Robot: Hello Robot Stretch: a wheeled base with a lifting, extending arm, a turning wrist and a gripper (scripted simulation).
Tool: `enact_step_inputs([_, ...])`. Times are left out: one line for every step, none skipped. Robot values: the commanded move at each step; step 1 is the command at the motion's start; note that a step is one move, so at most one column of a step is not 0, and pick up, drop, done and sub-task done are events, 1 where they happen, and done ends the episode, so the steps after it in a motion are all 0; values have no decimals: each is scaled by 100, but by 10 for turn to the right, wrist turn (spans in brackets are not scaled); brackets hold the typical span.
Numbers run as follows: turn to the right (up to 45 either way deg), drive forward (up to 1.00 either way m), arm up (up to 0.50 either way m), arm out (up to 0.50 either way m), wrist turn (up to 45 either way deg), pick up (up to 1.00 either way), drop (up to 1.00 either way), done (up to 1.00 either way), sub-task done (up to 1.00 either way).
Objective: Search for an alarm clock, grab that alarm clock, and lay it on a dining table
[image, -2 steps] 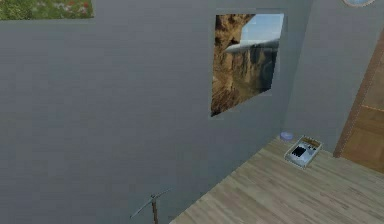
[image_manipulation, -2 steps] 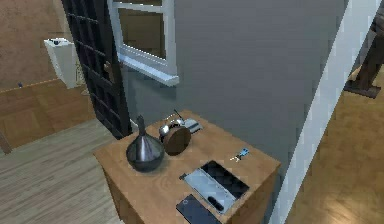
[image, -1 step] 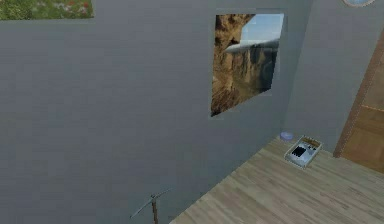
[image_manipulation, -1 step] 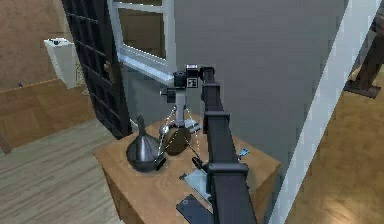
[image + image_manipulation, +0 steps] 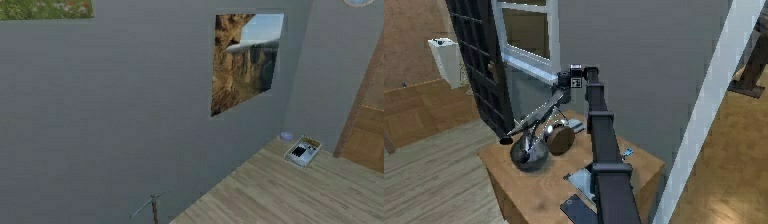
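In the arm side view my arm rises as a dark bar from the bottom edge, with the two white marked squares at its far end. Left of them the gripper slants down over a small wooden table. A dark round bowl-like thing and a brown round thing lie on the table right at the fingers. I cannot tell whether the gripper holds anything or touches either one. Neither blob reads clearly as an alarm clock.
Flat dark items lie near the table's front. Behind the table stand a dark frame, a window and a grey wall. A white box sits at the left. Ahead are a grey wall with a cliff picture, a wooden door and a small white item on the floor.
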Motion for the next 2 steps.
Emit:
enact_step_inputs([0, 0, 0, 0, 450, 0, 0, 0, 0])
enact_step_inputs([0, 0, 0, 0, 450, 0, 0, 0, 0])
